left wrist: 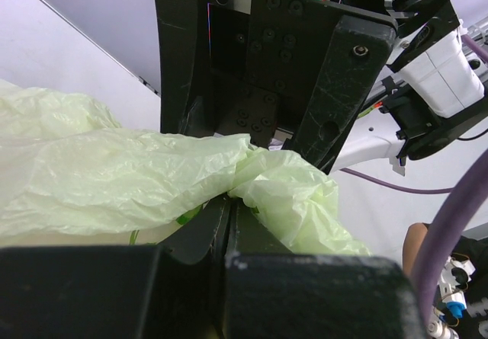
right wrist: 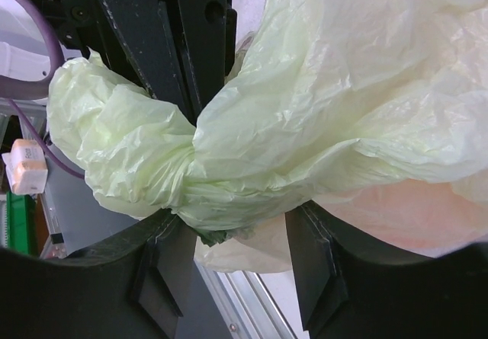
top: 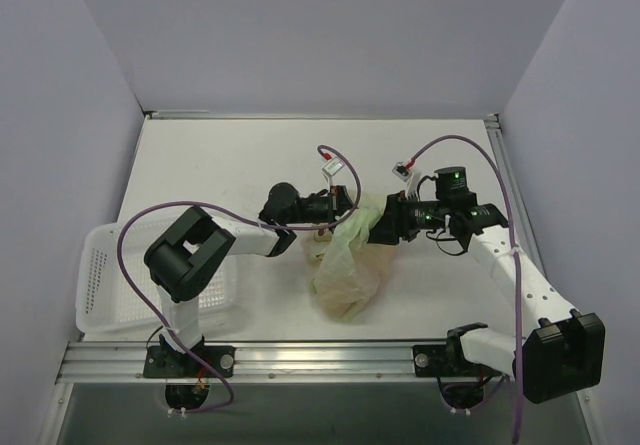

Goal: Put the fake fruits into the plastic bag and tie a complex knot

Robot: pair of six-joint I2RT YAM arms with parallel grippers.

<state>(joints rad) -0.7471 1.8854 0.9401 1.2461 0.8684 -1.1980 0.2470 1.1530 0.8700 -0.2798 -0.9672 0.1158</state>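
- The plastic bag (top: pixel 347 265) lay mid-desk, its body sagging toward the near edge, with orange-pink fruit showing faintly through the film.
- The left gripper (left wrist: pixel 229 211) had its fingers pressed together on the bunched neck, probably anchoring it.
- The right gripper (right wrist: pixel 232 236) had its fingers spread around the same neck, seemingly to work the knot (right wrist: pixel 200 152).

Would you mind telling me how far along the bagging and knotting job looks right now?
Bagging looks done: the basket shows no fruit, and orange shapes show through the plastic bag. Tying is in hand: the left gripper is shut on the bunched neck, with the right gripper around it. A finished knot isn't visible yet.
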